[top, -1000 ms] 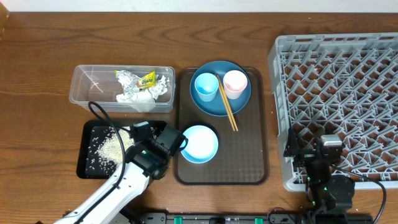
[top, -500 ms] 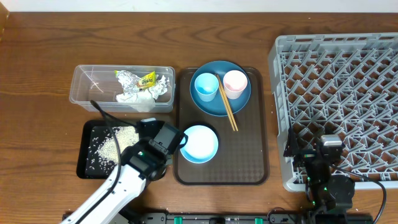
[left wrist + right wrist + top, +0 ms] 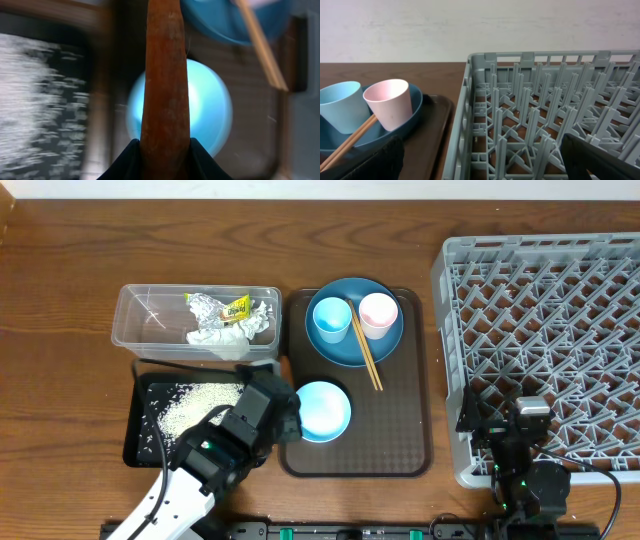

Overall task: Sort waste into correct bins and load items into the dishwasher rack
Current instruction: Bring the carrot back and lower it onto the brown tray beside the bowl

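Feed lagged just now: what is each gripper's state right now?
Left gripper: closed on an object; what it is cannot be told; beside the light-blue bowl.
Right gripper: open, holding nothing.

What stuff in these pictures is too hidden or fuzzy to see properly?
Left tool: overhead, the arm's own body covers its tips.
Bowl: the left wrist view is blurred, and an unidentified object blocks its middle.
Black tray: overhead, the arm hides its lower right corner.
Rack: its right side is cut off by the overhead picture's edge.
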You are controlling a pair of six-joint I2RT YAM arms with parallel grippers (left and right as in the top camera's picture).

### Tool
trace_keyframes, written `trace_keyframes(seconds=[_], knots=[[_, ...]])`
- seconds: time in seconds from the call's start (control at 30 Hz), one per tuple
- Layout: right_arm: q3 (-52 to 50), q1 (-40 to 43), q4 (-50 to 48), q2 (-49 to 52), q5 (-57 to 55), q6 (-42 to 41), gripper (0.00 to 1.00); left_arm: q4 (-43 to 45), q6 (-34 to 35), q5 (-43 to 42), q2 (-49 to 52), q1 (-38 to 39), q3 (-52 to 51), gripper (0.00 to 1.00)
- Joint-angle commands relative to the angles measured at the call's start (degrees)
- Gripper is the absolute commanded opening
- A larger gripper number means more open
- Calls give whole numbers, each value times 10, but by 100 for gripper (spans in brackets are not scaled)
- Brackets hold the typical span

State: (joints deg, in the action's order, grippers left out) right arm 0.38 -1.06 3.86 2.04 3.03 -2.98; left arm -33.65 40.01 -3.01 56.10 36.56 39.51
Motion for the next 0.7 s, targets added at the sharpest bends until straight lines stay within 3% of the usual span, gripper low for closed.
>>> trace_keyframes(seconds=[0.0, 0.67], knots=[[-1, 1, 2, 1, 0, 3, 99, 17, -3, -58, -4, 28, 17, 15], [-1, 1, 2, 1, 0, 3, 99, 116, 36, -58, 29, 160, 17, 15]])
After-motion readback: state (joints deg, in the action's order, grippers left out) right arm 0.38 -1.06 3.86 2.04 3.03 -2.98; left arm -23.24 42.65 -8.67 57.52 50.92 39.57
